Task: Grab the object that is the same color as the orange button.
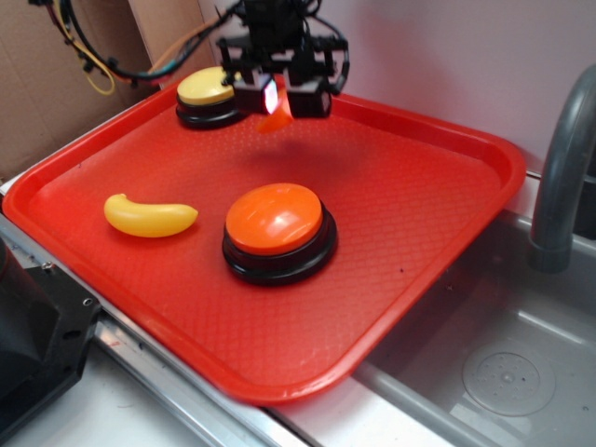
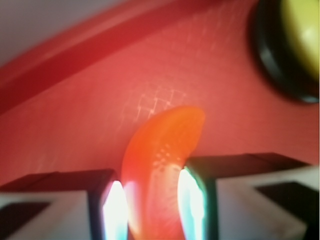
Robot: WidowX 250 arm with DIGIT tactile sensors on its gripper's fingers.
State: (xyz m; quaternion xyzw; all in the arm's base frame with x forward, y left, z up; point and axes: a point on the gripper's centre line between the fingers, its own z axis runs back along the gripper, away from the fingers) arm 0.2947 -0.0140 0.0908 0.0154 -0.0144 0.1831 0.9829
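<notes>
Jaws pinch the small glossy orange plastic crescent [image 2: 162, 165] between both pads [image 2: 114, 210], its curved tip poking out beyond them, above the red plastic tray [image 1: 419, 223]. Beside the jaws sits the yellow-topped button on a black base [image 1: 207, 96]; the large round orange domed button [image 1: 277, 230] lies below them, nearer the camera. Judging by the narrow hold, squeeze steadily and rise straight, avoiding any twist.
</notes>
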